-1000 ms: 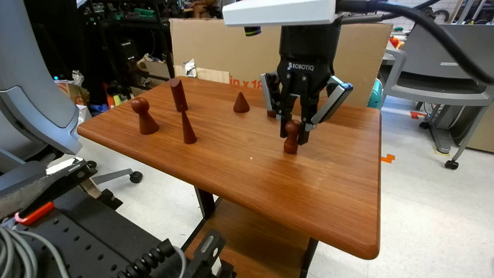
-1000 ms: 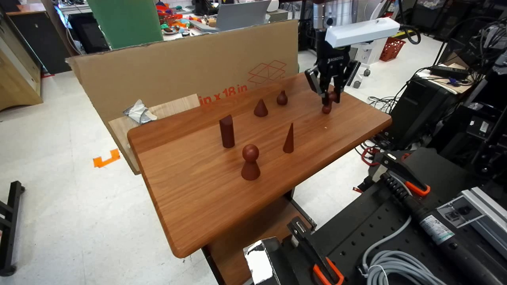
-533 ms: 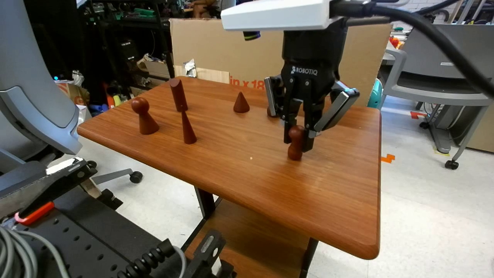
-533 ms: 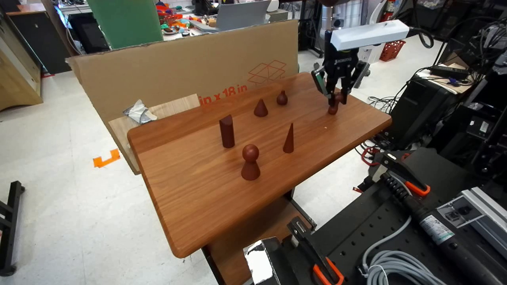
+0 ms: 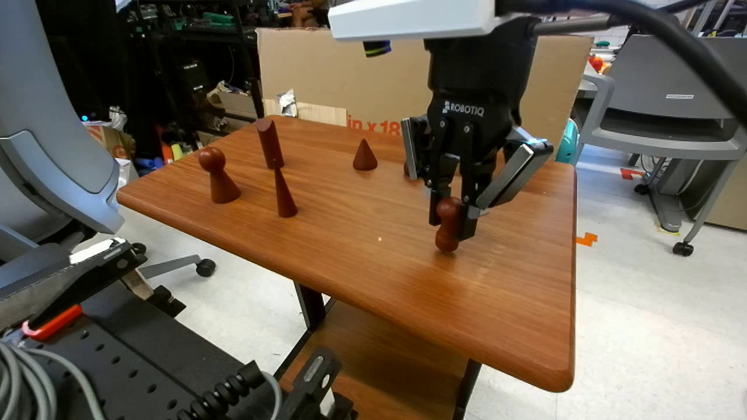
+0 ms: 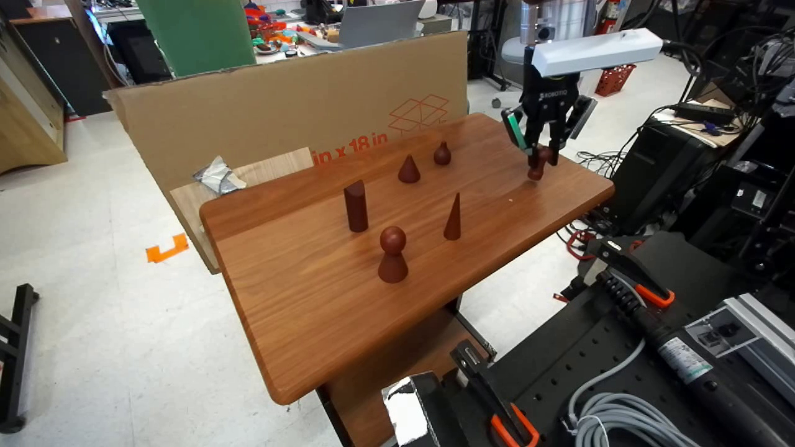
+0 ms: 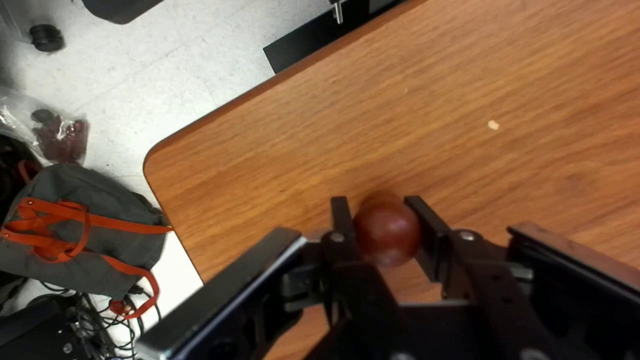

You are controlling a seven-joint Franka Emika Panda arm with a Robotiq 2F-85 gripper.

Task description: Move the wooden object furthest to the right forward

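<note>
The wooden object (image 5: 447, 240) is a reddish-brown peg with a round knob head and narrow neck. In both exterior views, where it also appears (image 6: 536, 171), it stands slightly tilted at the right part of the table. My gripper (image 5: 451, 227) points down with its fingers closed against both sides of the knob. In the wrist view the round head (image 7: 387, 235) sits between the two finger pads, and most of the body below is hidden. The base is at or just above the tabletop; I cannot tell which.
On the table (image 5: 350, 233) stand a large pawn-shaped piece (image 6: 393, 254), a slanted-top cylinder (image 6: 356, 208), a tall thin cone (image 6: 453, 218), a short cone (image 6: 409, 170) and a small squat knobbed piece (image 6: 442, 154). A cardboard sheet (image 6: 298, 105) stands along one table edge.
My gripper and the wooden object have moved together, down in one exterior view, and slightly right in the other. The other pieces have not moved. The fingers stay closed on the knob.
</note>
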